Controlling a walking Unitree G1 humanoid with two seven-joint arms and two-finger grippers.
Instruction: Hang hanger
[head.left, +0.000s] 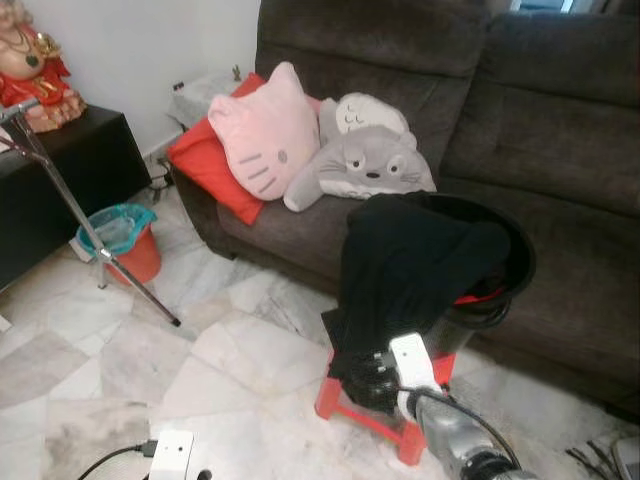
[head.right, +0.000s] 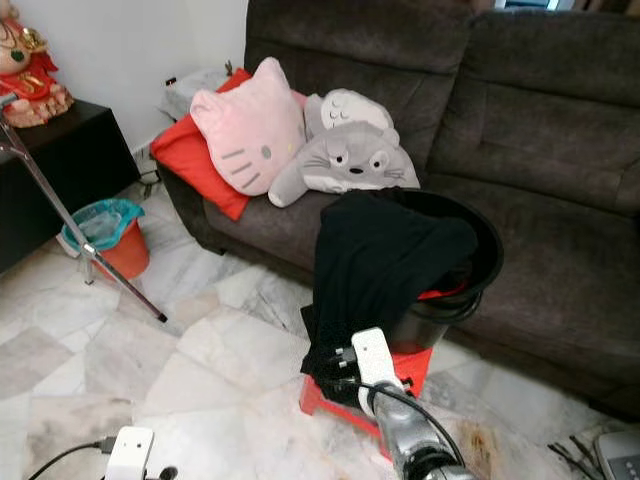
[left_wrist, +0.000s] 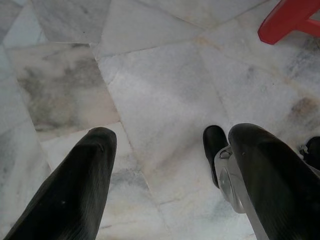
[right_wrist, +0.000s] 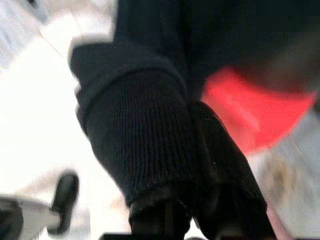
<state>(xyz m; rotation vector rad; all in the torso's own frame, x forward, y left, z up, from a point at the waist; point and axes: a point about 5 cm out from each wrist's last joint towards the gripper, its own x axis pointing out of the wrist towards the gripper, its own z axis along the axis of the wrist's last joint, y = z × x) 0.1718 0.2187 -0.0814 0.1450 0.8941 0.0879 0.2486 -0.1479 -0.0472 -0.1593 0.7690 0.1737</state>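
Draping from a black bucket (head.left: 500, 262) on a red stool (head.left: 345, 400) at lower centre, the black garment (head.left: 410, 265) has its ribbed cuff clamped between the right gripper (right_wrist: 187, 155) fingers. Left gripper (left_wrist: 170, 165) hangs open over marble floor (left_wrist: 165, 90).

right arm (head.left: 455, 435): silver metal, white block at wrist, black cable looping alongside | left hand (left_wrist: 165, 180): two long black matte fingers (left_wrist: 75, 190), silver-grey base leg on the floor below
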